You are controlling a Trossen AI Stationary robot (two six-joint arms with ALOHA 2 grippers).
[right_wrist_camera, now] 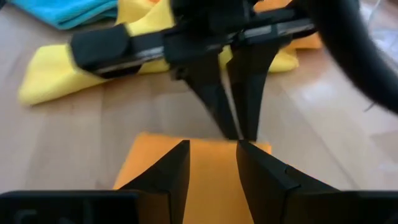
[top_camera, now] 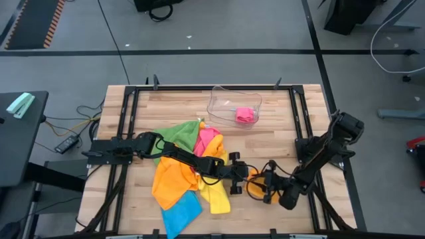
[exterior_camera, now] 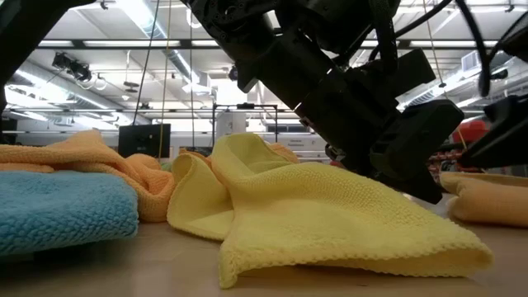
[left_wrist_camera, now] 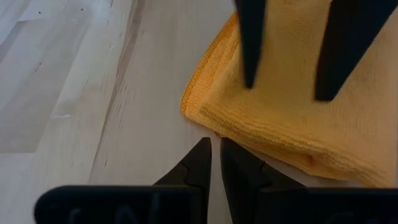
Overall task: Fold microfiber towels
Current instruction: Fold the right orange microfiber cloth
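Near the worktop's (top_camera: 279, 139) front right, a folded orange towel (left_wrist_camera: 298, 118) lies flat; the left gripper (left_wrist_camera: 216, 152), fingers nearly together and empty, points at its edge; the right gripper (right_wrist_camera: 211, 158) stands over it, fingers apart. Yellow (exterior_camera: 330, 214), blue (exterior_camera: 58, 210), green (top_camera: 179, 133) and pink (top_camera: 207, 138) towels lie heaped centre-left.

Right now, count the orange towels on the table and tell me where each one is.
2. One loose orange towel lies in the heap at the table's left-centre, between green and blue cloths. One folded orange towel sits right of the heap, between both grippers. Others may be hidden.
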